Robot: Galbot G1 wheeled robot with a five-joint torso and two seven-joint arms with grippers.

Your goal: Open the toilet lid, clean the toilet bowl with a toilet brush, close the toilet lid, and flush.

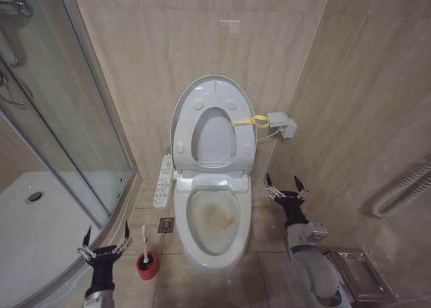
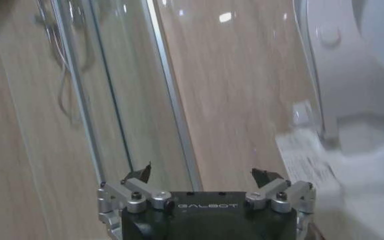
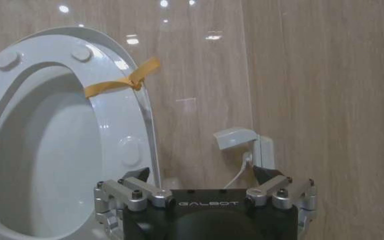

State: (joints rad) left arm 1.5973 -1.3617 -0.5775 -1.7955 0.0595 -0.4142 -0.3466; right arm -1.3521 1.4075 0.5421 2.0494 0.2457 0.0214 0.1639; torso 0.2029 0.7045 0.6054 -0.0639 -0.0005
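Near the floor at left, we see the left gripper [image 1: 105, 244] spread and empty, just left of the toilet brush [image 1: 145, 249] standing in its red holder [image 1: 147, 266]. Right gripper [image 1: 285, 187] likewise released, beside the stained toilet bowl [image 1: 213, 217]. Toilet lid [image 1: 214, 122] upright against the far wall, yellow strap [image 1: 250, 122] at its right edge.

The left gripper [image 2: 202, 176] is held with fingers spread before a tan wall [image 2: 239, 85]. A glass shower door [image 2: 112, 90] is seen beside it. The raised toilet lid [image 2: 332, 65] is seen beyond.

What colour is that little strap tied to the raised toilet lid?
Yellow: the thin strap loop on the glossy white oval lid; clearest in the right wrist view.
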